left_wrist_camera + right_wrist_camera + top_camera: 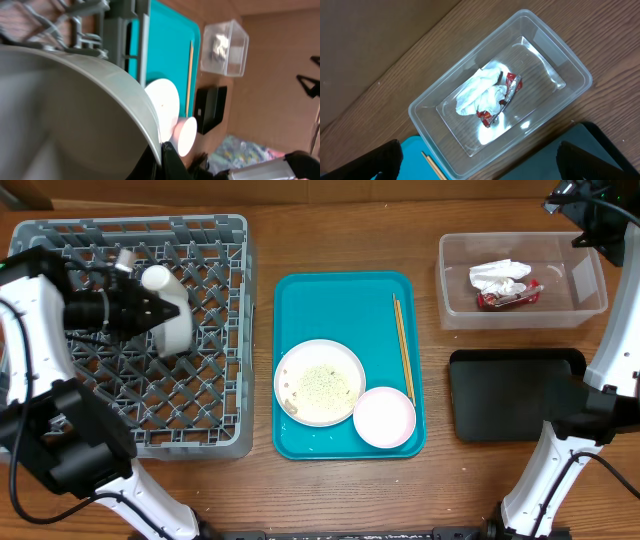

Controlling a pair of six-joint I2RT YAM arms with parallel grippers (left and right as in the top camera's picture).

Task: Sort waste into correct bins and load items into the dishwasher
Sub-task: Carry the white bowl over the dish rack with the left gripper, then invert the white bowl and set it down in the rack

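Left gripper [155,310], at the left of the overhead frame, is clamped on the rim of the grey-white bowl [175,320], which is held on edge over the grey dish rack [130,225]. Right gripper [480,150], upper right, has its jaws wide and empty above the clear tub [560,47] containing the crumpled napkin [480,90] and red wrapper [512,82].

A grey-white bowl [172,315] tilted on edge over the grey dish rack [215,395]; pale plate [345,360] with rice grains [322,385], pink bowl [385,417] against it and chopsticks [403,348] on the teal tray [335,305]; napkin [479,91] and red wrapper [511,83] inside the clear tub [447,280] beside the black tray [515,395].
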